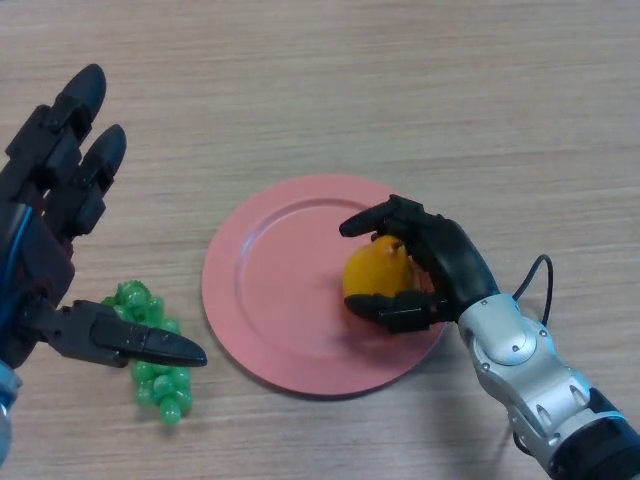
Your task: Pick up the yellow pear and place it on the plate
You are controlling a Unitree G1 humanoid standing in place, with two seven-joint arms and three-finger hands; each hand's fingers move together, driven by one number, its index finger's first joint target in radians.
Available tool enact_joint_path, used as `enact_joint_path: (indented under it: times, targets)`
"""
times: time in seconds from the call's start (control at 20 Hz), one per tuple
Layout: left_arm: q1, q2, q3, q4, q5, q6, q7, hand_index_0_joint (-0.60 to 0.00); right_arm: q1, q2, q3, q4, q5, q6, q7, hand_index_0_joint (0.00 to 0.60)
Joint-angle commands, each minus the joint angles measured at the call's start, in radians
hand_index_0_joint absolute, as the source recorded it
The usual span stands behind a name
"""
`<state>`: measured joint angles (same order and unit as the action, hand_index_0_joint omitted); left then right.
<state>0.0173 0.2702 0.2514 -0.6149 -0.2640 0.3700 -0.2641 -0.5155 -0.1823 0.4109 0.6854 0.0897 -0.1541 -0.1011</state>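
The yellow pear (372, 272) rests on the right part of the pink plate (270, 290). My right hand (445, 258) comes in from the lower right, and its fingers and thumb are curled round the pear. My left hand (60, 200) is open at the left of the view, fingers straight, with its thumb stretched out above a bunch of green grapes.
A bunch of green grapes (155, 360) lies on the wooden table (400, 90) to the left of the plate, partly under my left thumb.
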Motion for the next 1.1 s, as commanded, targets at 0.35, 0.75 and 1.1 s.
enact_joint_path:
  times: [0.35,0.75,1.1]
  targets:
    - [-0.030,0.033,0.058,-0.017,0.022,-0.166,-0.017,0.000,0.073,-0.008,-0.254,-0.620,-0.076,0.106,0.074,0.000]
    - [-0.071,0.041,0.023,-0.038,-0.031,-0.076,0.036,0.000,0.420,-0.069,-0.480,-1.310,-0.030,0.451,0.265,0.000]
    - [-0.068,0.059,0.025,-0.039,-0.004,-0.069,-0.035,0.000,0.502,-0.060,-0.511,-1.526,-0.011,0.520,0.259,0.000]
